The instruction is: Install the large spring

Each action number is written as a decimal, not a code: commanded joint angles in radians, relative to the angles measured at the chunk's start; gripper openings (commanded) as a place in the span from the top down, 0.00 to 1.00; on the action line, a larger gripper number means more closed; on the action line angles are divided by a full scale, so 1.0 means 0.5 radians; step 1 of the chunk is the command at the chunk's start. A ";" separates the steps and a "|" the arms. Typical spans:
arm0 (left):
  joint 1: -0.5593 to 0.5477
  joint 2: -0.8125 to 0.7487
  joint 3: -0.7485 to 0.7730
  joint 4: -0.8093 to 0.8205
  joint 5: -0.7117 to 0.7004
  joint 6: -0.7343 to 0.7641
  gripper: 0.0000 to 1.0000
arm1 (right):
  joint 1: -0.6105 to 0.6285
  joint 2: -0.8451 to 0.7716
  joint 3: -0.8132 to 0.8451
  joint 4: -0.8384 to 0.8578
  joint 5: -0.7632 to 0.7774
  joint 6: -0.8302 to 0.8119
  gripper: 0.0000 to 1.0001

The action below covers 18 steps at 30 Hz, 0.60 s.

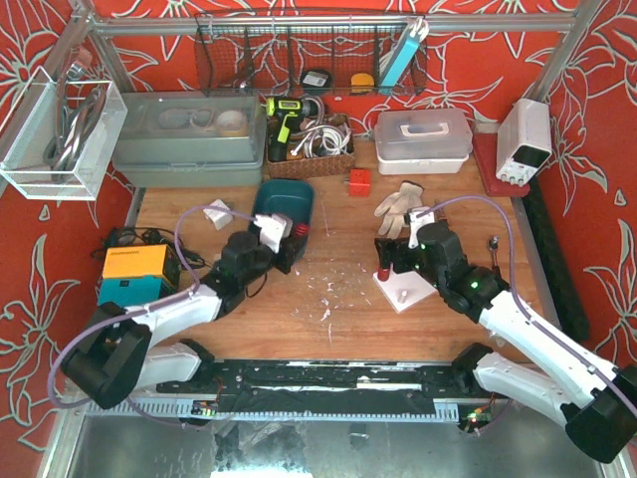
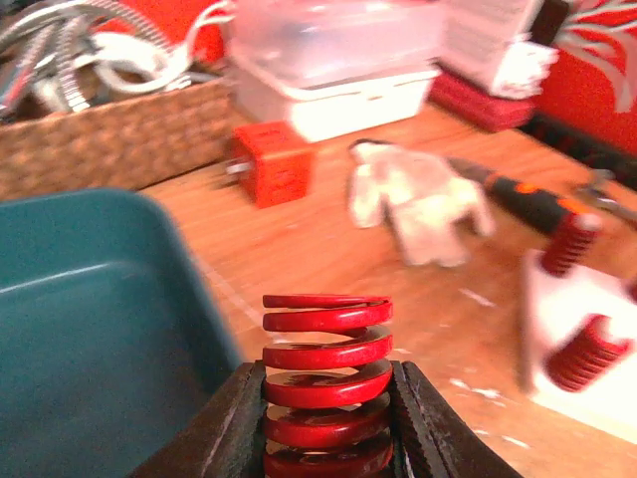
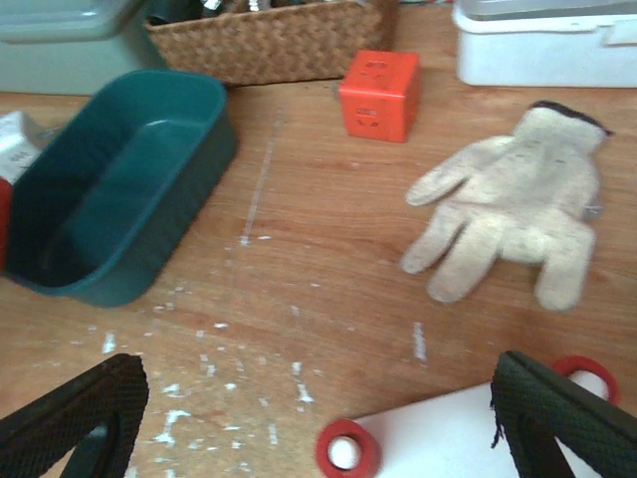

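The large red spring [image 2: 326, 383] stands upright between the dark jaws of my left gripper [image 2: 328, 376], which is shut on its lower coils. From above, that gripper [image 1: 289, 239] hangs over the front right part of the teal bin [image 1: 284, 206], with the spring [image 1: 300, 231] at its tip. The white base plate [image 1: 406, 289] lies to the right, carrying small red springs [image 2: 587, 351]. My right gripper [image 1: 391, 261] hovers at the plate's back-left edge, open. In its wrist view the right gripper [image 3: 318, 423] holds nothing, and its fingers [image 3: 75, 418] straddle a small red spring [image 3: 346, 450] at the plate's [image 3: 448, 433] corner.
A white work glove [image 1: 400, 202] and an orange cube [image 1: 359, 182] lie behind the plate. A wicker basket [image 1: 309, 159], a grey box [image 1: 189, 139] and a white box [image 1: 423, 134] line the back. A screwdriver [image 2: 518, 199] lies to the right of the glove. White flecks dot the wood.
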<state>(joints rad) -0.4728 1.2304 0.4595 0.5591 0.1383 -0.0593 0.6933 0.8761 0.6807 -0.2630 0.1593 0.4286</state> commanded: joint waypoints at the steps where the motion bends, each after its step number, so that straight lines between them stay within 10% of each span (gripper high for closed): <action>1: -0.204 -0.161 -0.222 0.577 0.115 0.077 0.90 | -0.006 0.103 0.202 -0.109 -0.342 -0.002 0.06; 18: -0.601 -0.262 -0.593 0.923 0.085 0.492 0.91 | 0.155 0.768 0.412 0.181 -1.601 0.169 0.39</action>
<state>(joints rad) -0.7559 1.1194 0.1543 0.9298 0.1799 0.1390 0.7368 1.2285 0.8459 -0.2344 -0.4931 0.4881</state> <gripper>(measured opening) 0.318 0.621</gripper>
